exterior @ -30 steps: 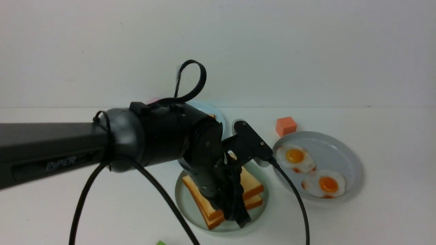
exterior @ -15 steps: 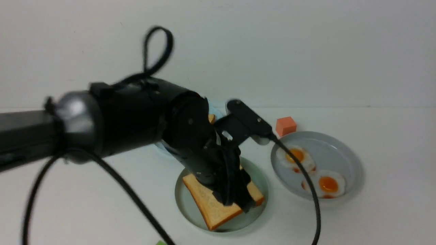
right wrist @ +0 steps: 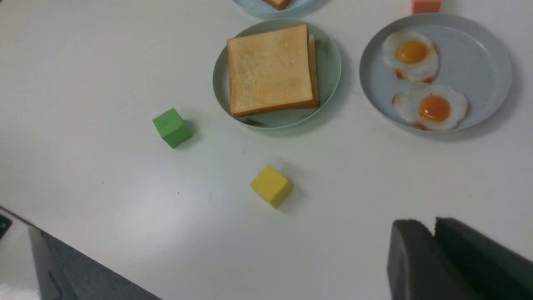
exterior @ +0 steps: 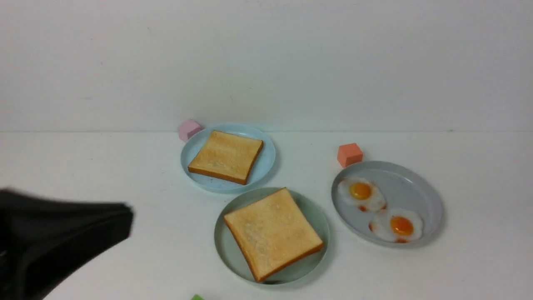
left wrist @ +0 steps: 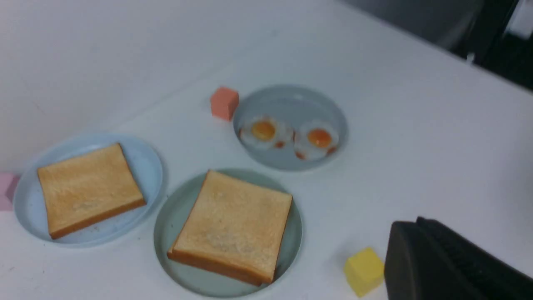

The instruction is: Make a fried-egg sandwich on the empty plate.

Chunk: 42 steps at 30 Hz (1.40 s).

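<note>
White bench (exterior: pixel 145 241), pale wall (exterior: pixel 291 62) along its back edge. Light-blue plate (exterior: pixel 268 171) nearest that edge, one toast slice (exterior: pixel 227 156) on it. Mint-green plate (exterior: pixel 233 254) farther from it, bearing two stacked toast slices (exterior: pixel 272 233). Both fried eggs (right wrist: pixel 431 83) lie on the grey plate (exterior: pixel 420 196). Left gripper (left wrist: pixel 416 225) closed, nothing held; right gripper (right wrist: pixel 433 227) shows a narrow gap, also holding nothing.
</note>
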Motion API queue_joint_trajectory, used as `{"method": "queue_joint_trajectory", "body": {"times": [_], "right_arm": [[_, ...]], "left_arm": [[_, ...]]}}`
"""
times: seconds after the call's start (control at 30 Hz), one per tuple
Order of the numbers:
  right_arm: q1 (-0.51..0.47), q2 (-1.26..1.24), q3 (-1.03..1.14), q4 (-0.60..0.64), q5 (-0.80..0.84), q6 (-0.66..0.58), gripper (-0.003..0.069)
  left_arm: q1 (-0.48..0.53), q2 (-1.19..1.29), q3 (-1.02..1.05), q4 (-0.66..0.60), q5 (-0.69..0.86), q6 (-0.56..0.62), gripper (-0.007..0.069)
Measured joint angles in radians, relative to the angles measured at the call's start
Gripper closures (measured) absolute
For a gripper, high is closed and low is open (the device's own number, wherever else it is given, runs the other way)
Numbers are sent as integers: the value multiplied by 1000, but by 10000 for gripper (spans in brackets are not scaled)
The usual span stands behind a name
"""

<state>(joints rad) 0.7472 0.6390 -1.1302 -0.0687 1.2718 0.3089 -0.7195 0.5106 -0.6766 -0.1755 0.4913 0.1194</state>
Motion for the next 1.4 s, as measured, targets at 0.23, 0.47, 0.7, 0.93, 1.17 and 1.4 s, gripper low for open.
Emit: {"method": "queue_joint_trajectory", "body": {"times": [0.23, 0.47, 0.7, 0.93, 1.17, 1.4], "right_arm": [[0, 0, 0, 29, 0, 0, 556], [0, 0, 0, 37, 0, 0, 548], [0, 0, 0, 37, 0, 0, 539], [-45, -1, 0, 51, 0, 0, 533], [-351, -128, 132, 97, -119, -72, 646], [-625, -366, 635, 187, -617, -293, 670]], "left_arm": [[0, -368, 367, 0, -191, -113, 638], [0, -520, 492, 0, -254, -136, 638], [0, -522, 511, 0, -240, -137, 638], [0, -522, 511, 0, -240, -138, 638], [0, -522, 511, 0, -238, -138, 638], [0, -522, 511, 0, -238, -138, 638]]}}
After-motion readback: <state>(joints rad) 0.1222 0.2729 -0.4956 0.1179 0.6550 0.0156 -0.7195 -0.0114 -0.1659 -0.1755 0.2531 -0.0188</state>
